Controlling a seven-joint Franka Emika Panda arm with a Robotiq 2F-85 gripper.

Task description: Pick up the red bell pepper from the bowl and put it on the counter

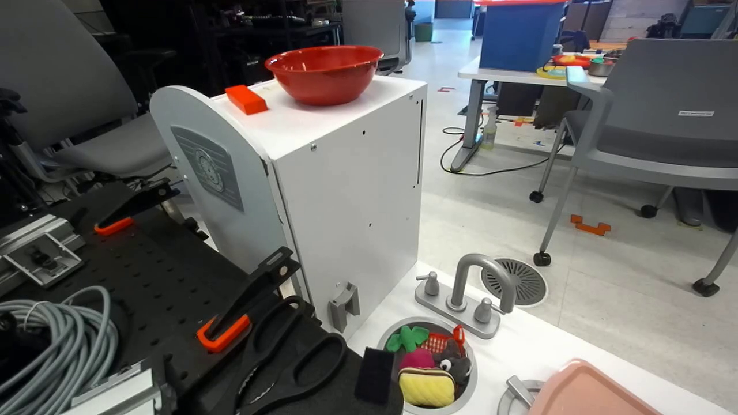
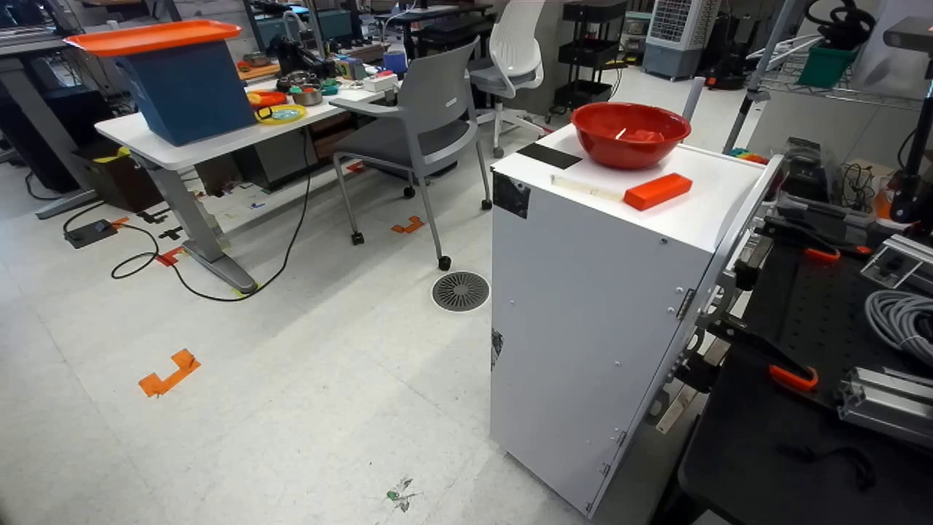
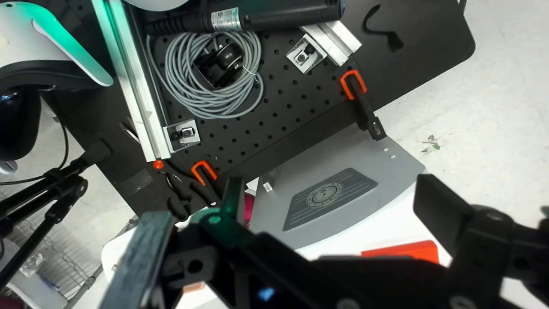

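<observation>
The glossy red bowl (image 1: 328, 80) stands upright on the counter (image 1: 308, 124), the white cabinet top, in both exterior views. Inside the bowl (image 2: 605, 149) a red lump shows in an exterior view, seemingly the red bell pepper (image 2: 645, 136); its colour blends with the bowl. Only the wrist view has my gripper (image 3: 332, 193), with its jaws wide apart and nothing between them. Beyond the jaws lie the cabinet's grey rounded side and a strip of the counter (image 3: 373, 234). Bowl and pepper are out of the wrist view.
An orange-red block (image 2: 658, 191) lies beside the bowl on the counter. Below the cabinet, a sink (image 1: 474, 369) filled with soft toys has a grey faucet (image 1: 461, 282). The black pegboard table (image 3: 257, 120) carries orange-tipped clamps and a grey cable coil (image 3: 171, 73).
</observation>
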